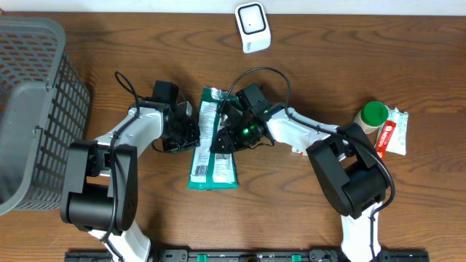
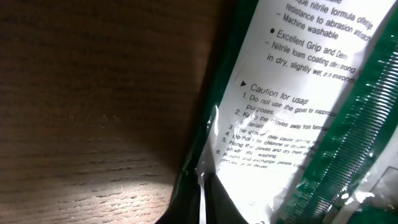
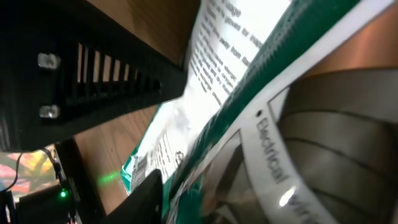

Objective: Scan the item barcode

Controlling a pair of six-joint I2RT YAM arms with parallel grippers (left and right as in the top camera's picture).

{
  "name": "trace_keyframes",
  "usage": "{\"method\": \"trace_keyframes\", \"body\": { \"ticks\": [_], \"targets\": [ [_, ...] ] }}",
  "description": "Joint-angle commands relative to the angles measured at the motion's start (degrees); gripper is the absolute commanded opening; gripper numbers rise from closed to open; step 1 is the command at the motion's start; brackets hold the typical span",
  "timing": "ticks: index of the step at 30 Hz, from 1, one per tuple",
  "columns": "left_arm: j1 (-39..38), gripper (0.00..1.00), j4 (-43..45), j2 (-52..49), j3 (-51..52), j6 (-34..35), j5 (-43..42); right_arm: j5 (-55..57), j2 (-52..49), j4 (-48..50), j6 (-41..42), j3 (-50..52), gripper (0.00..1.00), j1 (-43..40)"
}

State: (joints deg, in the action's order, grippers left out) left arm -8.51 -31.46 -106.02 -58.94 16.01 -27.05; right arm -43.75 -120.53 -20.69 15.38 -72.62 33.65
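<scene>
Overhead: grey mesh basket (image 1: 33, 109) sits well out past the left gripper (image 1: 191, 135) on its outer side, and I can only make out its own grid inside. Green-lidded jar (image 1: 373, 116) stands well outboard of the right gripper (image 1: 223, 138), lid on, contents hidden. A red-and-white packet (image 1: 392, 132) lies touching or just beside the jar on its outer side, can't tell which. White scanner (image 1: 253, 28) is beyond both grippers, well apart, on the wood table (image 1: 306, 218). The item is a green-and-white glove pack (image 1: 211, 171), sealed, glove usage text printed on the back, lying lengthwise between the two grippers with its near end sticking out toward the robot base. Left gripper is at the pack's left edge, fingers pressed together. Left wrist view shows the crinkled film edge right at the dark finger (image 2: 217, 202), so it looks pinched there, with the pack tilted up close to the lens. Right gripper is over the pack's right side and in contact. Right wrist view has the pack filling the frame beside one dark finger (image 3: 146, 193), but I can't tell how wide the jaws stand or whether they grip.
</scene>
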Motion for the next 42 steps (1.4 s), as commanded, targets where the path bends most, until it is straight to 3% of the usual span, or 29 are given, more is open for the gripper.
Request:
{"method": "trace_keyframes", "body": {
  "ticks": [1, 4, 17, 22, 26, 31, 37, 39, 41, 42],
  "targets": [
    [-0.1, 0.08, -0.1, -1.0, 0.8, -0.5, 1.2, -2.4, -0.6, 0.9, -2.4, 0.2, 0.2, 0.5],
    [-0.1, 0.07, 1.1, -0.1, 0.8, 1.0, 1.2, -2.5, -0.6, 0.8, -3.5, 0.2, 0.01, 0.4],
    [5.6, 0.07, 5.4, 19.4, 0.7, 3.3, 1.2, 0.4, 3.4, -2.5, -12.1, 0.0, 0.01, -1.5],
    [12.2, 0.08, 5.2, 30.1, 0.7, 3.8, 7.4, 18.3, 14.2, -9.4, -17.3, 0.0, 0.01, -1.0],
    [16.1, 0.08, 4.3, 32.4, 0.7, 4.4, 12.3, 20.3, 21.7, -9.9, -19.2, 0.0, 0.01, -0.3],
    [20.0, 0.17, 2.8, 31.7, 0.7, 4.4, 18.2, 23.8, 31.4, -12.3, -20.2, -0.5, 0.01, -0.3],
    [22.8, 0.5, 3.6, 30.5, 0.7, 4.4, 18.8, 43.7, 41.0, -22.9, -22.8, -4.3, 0.01, 0.3],
    [23.0, 0.71, 3.7, 30.3, 0.7, 4.4, 18.8, 47.3, 43.0, -24.5, -22.8, -6.1, 0.01, 0.6],
    [23.0, 0.83, 3.5, 30.0, 0.7, 4.4, 18.8, 48.3, 44.6, -25.1, -22.8, -8.0, 0.01, 0.6],
    [22.9, 0.83, 3.3, 30.0, 0.7, 4.4, 18.8, 48.3, 45.3, -25.3, -22.8, -8.9, 0.01, 0.6]
  ]
}}
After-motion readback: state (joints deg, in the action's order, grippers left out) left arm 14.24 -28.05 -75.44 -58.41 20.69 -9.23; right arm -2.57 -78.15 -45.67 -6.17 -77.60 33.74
